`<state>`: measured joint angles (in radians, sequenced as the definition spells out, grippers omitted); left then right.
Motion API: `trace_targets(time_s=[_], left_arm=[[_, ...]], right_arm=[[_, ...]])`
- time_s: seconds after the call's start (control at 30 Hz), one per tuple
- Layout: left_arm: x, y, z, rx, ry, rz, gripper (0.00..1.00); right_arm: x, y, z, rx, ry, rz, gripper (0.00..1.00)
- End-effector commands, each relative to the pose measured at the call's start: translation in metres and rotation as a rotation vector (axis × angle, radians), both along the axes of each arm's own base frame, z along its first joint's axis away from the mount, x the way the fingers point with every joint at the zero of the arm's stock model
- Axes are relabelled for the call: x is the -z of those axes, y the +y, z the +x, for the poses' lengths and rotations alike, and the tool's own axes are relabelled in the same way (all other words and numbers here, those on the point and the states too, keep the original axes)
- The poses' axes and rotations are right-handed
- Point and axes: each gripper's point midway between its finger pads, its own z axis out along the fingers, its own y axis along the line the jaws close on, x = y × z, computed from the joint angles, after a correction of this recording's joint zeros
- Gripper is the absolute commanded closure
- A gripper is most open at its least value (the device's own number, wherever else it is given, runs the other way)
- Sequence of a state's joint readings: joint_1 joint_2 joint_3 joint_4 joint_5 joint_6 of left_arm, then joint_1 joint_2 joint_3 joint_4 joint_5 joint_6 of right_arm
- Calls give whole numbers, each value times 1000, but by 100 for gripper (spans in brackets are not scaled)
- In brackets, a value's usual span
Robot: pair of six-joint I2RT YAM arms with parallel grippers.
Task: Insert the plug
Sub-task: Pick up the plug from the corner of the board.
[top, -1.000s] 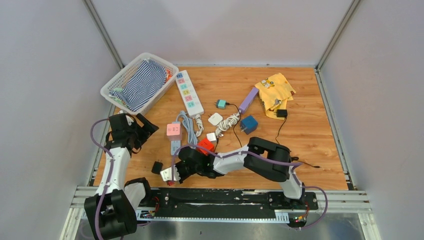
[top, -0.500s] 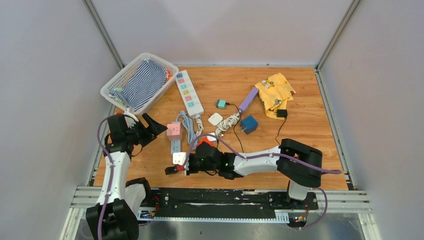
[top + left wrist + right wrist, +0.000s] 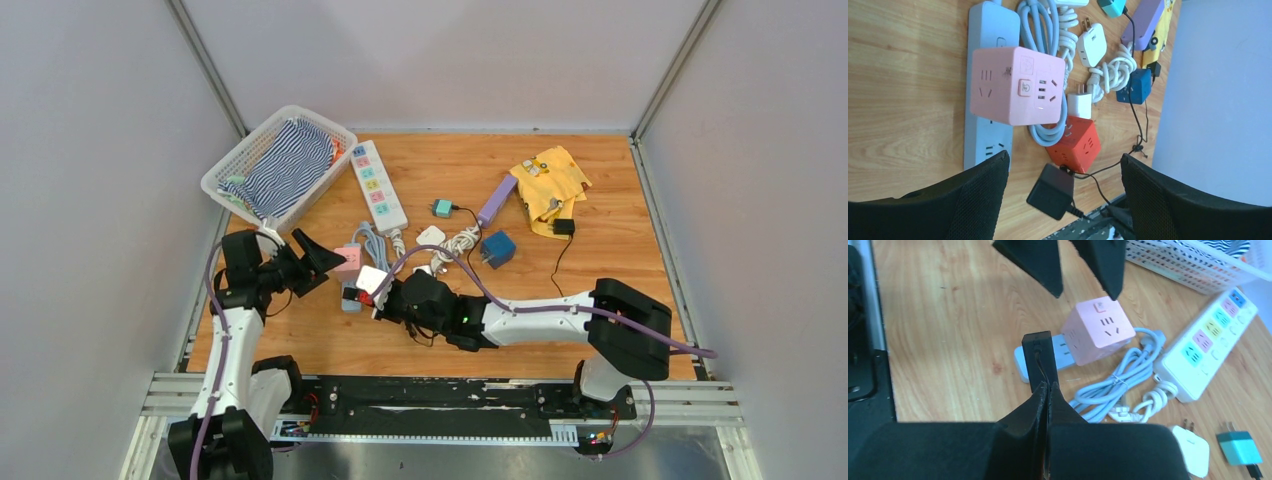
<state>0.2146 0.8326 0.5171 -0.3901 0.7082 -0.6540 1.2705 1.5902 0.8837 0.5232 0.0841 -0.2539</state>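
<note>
My right gripper is shut on the black plug, pinching it at its cable end and holding it upright above the table. The plug hangs just in front of the pink cube socket, which sits on a light blue power strip. In the left wrist view the plug floats below the red cube socket. My left gripper is open and empty, with its fingers just left of the pink cube. My right gripper is beside that cube.
A long white power strip with coloured sockets lies behind. A white basket with striped cloth stands at the far left. White coiled cables, a white adapter, a blue cube, a purple block and a yellow cloth lie to the right.
My right arm has moved slightly right and away from the front edge, lifting the black plug up to the pink cube. My left gripper has swung right towards the cube.
</note>
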Motion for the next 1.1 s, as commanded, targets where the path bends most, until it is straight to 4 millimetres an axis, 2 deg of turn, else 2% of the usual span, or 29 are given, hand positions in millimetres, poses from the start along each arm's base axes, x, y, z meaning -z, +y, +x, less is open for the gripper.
trace_targets(time_s=[0.0,0.23,0.57,0.7,0.83,1.07], left_arm=[[10,-10,-13,-54,141,-115,17],[13,-20,-20,-111,265,-233,17],[10,-30,-26,-153,369,-355,20],[6,-30,-24,-166,370,-366,23],[1,-31,-23,-166,373,-381,24],[-7,-32,-20,-167,365,-401,18]], right_arm=[[-20,-11,28,146,-52,11,100],[-46,-8,45,210,-130,55,100],[-69,8,45,174,-159,117,100],[-69,11,43,154,-162,119,100],[-61,14,38,126,-157,106,100],[-49,17,30,66,-170,99,100]])
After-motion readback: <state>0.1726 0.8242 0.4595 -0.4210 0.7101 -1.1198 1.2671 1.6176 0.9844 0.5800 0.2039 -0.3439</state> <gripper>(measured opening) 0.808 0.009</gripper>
